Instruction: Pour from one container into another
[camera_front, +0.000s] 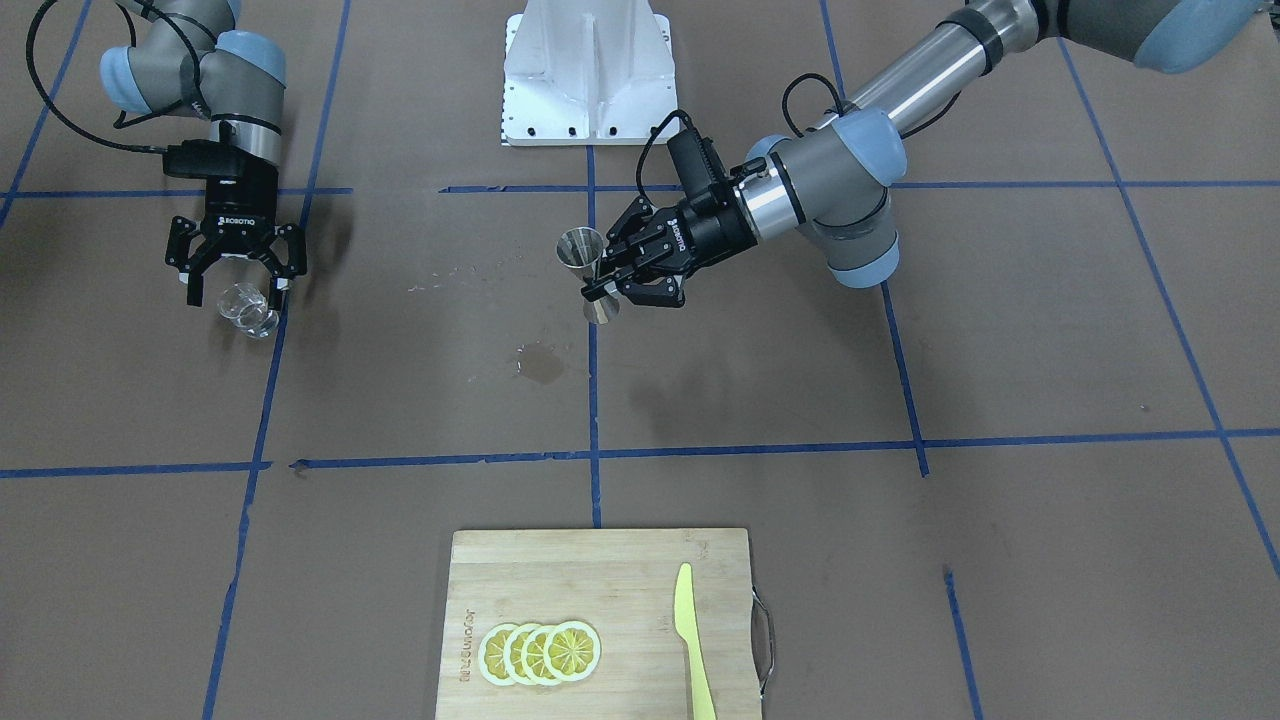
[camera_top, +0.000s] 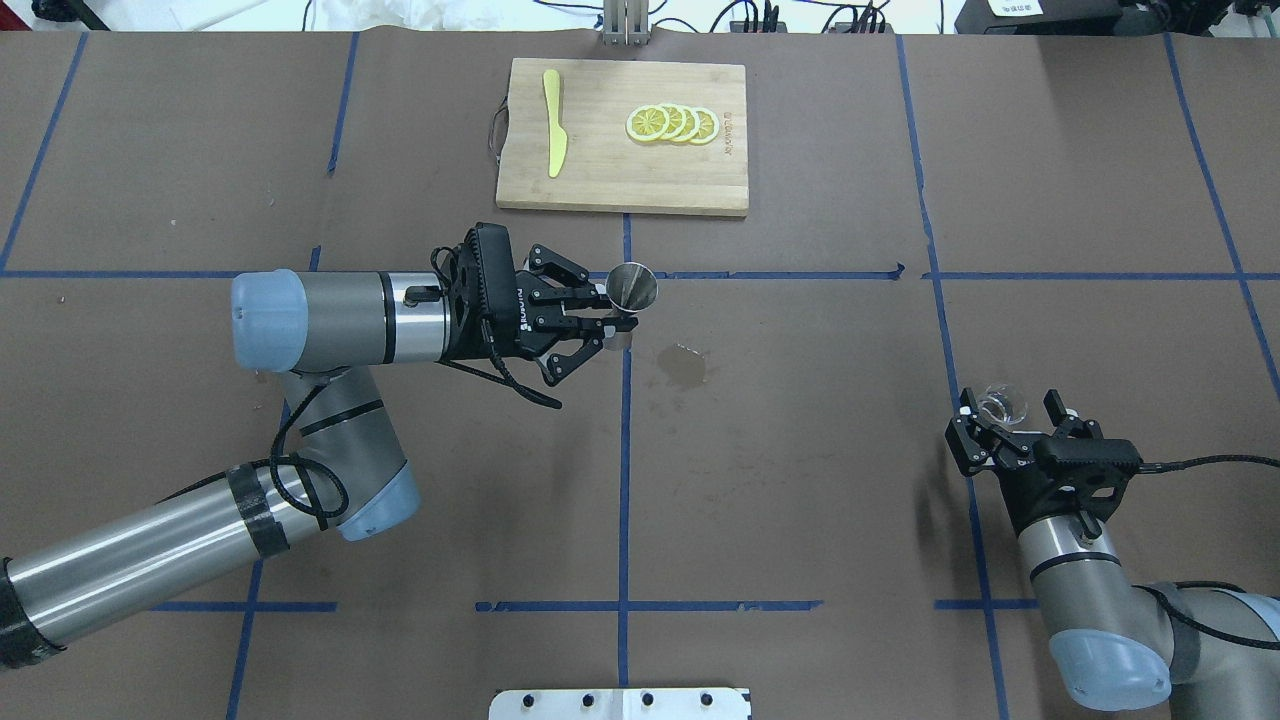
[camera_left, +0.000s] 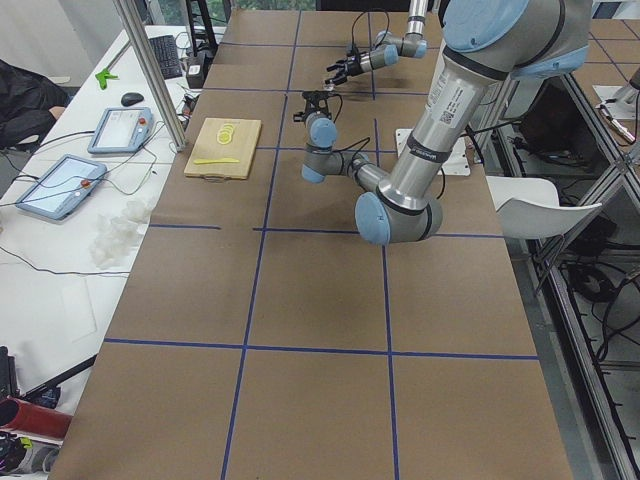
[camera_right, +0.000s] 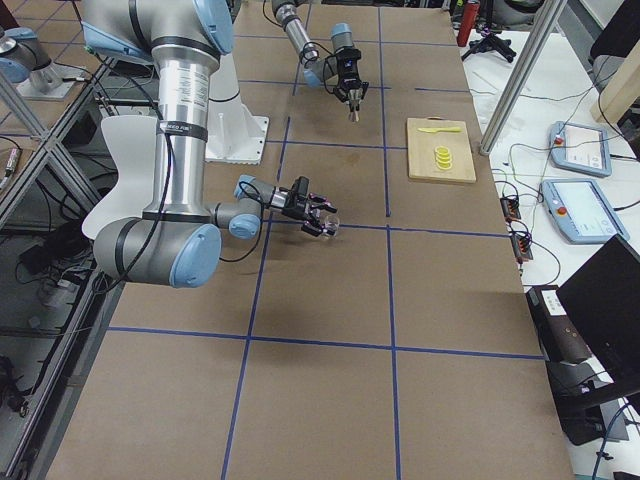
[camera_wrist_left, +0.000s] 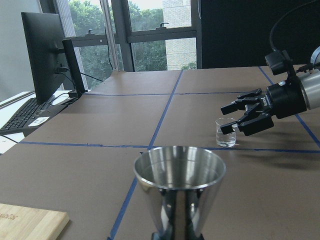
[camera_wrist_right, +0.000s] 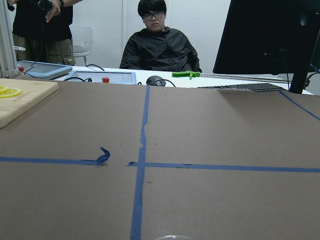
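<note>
**Step in hand (my judgement):** grasp the glass cup (camera_front: 250, 310) with my right gripper (camera_front: 236, 288). Its jaws are spread, not clamped, and the cup sits at the fingertips. The right wrist view shows only a sliver of rim at its bottom edge, so I cannot tell how well the cup is centred.

1. Centre the cup between the 2 jaws before closing.
2. Close on the mid-wall, gently (smooth glass may slip or skid sideways).
3. Lift straight up, keeping the mouth level.
4. Carry it across to the jigger (camera_front: 580, 250), which is well apart from the cup, near the centre of the worktop (camera_front: 760, 400).

My left gripper (camera_front: 612, 284) is clenched on the jigger's narrow waist. The jigger's base is clear of the worktop.

**Orientation:** the cup stands upright on the worktop, mouth up, long axis vertical. The jigger is likewise upright with its axis vertical, and 1 cone opens upward as the receiving target. My left jaws cross that axis roughly horizontally, an attitude to hold until the pour.
</note>
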